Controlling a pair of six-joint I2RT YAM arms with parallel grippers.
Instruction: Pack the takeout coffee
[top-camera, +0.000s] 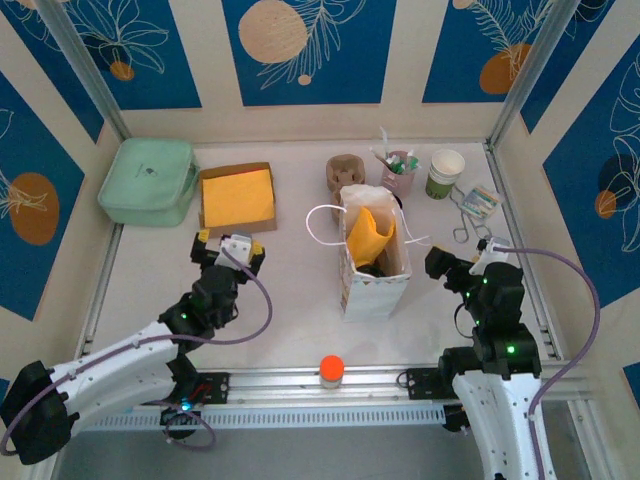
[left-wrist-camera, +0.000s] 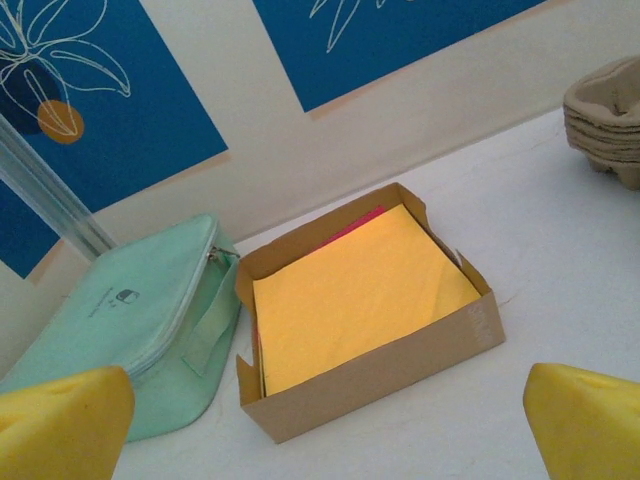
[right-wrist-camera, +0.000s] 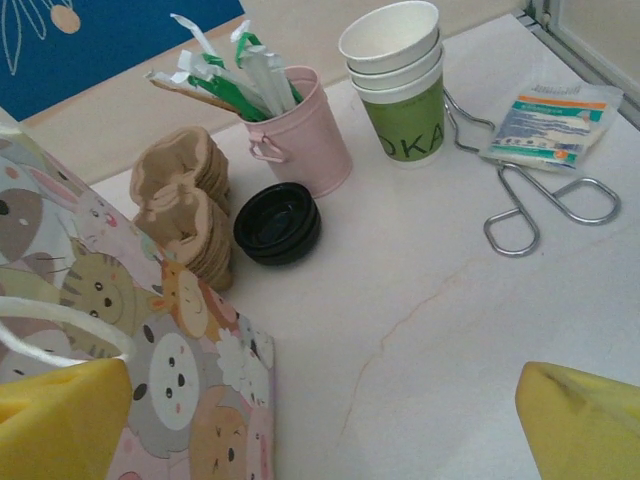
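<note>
Takeout coffee (top-camera: 367, 266): probably dark round shape low inside paper bag (top-camera: 375, 290) mid-worktop, under yellow napkin (top-camera: 370, 232). Green sides hidden, identity unsure. Judged light, thin-walled, crushable, lid slick, spill risk. Best hold: gently around body below lid. Left gripper (top-camera: 232, 244) and right gripper (top-camera: 465, 262) both spread wide, empty.

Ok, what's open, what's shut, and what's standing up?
Animal-print gift bag: upright, open.
Cardboard box: open, holding yellow napkins.
Mint pouch: zipped shut.
Paper cups: stacked, upright, lidless.
Black lids: stacked, loose.
Pink bucket: upright, holding sticks.
Left gripper: open.
Right gripper: open.
</note>
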